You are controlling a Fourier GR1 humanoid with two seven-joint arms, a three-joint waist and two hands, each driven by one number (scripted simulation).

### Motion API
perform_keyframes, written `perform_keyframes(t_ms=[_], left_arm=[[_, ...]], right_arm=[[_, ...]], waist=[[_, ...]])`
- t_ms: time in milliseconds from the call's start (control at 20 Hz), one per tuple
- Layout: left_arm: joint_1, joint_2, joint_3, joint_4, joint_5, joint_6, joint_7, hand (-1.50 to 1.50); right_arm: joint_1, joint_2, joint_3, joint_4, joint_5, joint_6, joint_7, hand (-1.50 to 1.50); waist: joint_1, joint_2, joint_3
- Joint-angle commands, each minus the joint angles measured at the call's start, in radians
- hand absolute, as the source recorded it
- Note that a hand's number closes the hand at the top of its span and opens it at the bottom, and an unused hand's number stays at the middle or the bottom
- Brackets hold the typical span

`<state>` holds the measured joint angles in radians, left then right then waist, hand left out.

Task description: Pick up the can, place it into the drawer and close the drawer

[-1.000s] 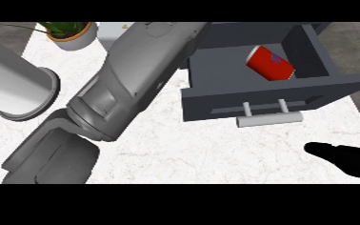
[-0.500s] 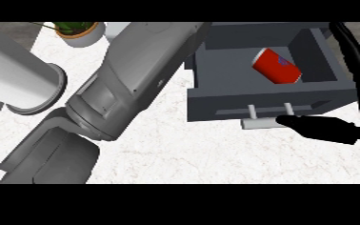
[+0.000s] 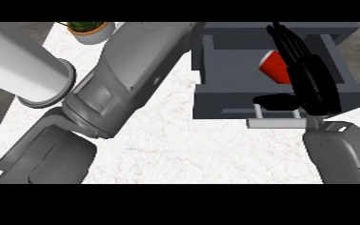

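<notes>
The red can point(image 3: 273, 66) lies inside the open dark grey drawer point(image 3: 218, 102) at the upper right, partly hidden by my right hand. My right hand point(image 3: 313, 83) reaches over the drawer's front with its black fingers straight, pointing away over the can. Its thumb point(image 3: 275, 101) lies against the drawer's front, just above the light grey handle point(image 3: 275, 123). It holds nothing. Only the grey forearm point(image 3: 130, 76) of my left arm shows, running from the lower left to the top middle. Its hand is beyond the view's top.
A small potted plant point(image 3: 88, 29) stands at the top left of the white marble counter point(image 3: 183, 148). A large pale grey cylinder point(image 3: 35, 78) lies at the left edge. The left forearm covers much of the counter's left half.
My right hand has risen from the lower right edge up over the drawer's front and the can. The can stays in the drawer, and the left arm has hardly moved.
</notes>
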<state>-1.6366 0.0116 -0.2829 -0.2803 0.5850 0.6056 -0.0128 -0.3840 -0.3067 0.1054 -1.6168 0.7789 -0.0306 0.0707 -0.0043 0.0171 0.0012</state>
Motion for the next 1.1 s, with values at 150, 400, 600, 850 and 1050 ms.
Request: perform_keyframes(t_ms=[150,400,600,850,1050], left_arm=[[0.03,0.019,0.023,-0.036,-0.004,-0.014,0.008,-1.5],[0.027,0.12,0.022,-0.047,-0.027,-0.061,0.074,-1.5],[0.058,0.106,0.016,-0.1,-0.036,-0.04,0.081,-1.5],[0.115,0.157,0.002,-0.151,-0.056,-0.07,0.116,-1.5],[0.162,0.182,-0.013,-0.223,-0.066,-0.076,0.148,-1.5]], right_arm=[[-0.14,0.079,0.035,0.379,0.164,-0.2,-0.093,-1.5],[-0.287,0.12,0.008,0.556,0.207,-0.258,-0.078,-1.5],[-0.32,0.128,-0.038,0.772,0.261,-0.455,-0.143,-1.5],[-0.491,0.123,-0.108,0.927,0.259,-0.518,-0.131,-1.5],[-0.543,0.124,-0.137,1.051,0.268,-0.612,-0.168,-1.5]], waist=[[0.032,-0.004,0.0],[0.033,-0.009,-0.001],[0.055,-0.008,0.0],[0.064,-0.01,0.0],[0.09,-0.009,0.0]])
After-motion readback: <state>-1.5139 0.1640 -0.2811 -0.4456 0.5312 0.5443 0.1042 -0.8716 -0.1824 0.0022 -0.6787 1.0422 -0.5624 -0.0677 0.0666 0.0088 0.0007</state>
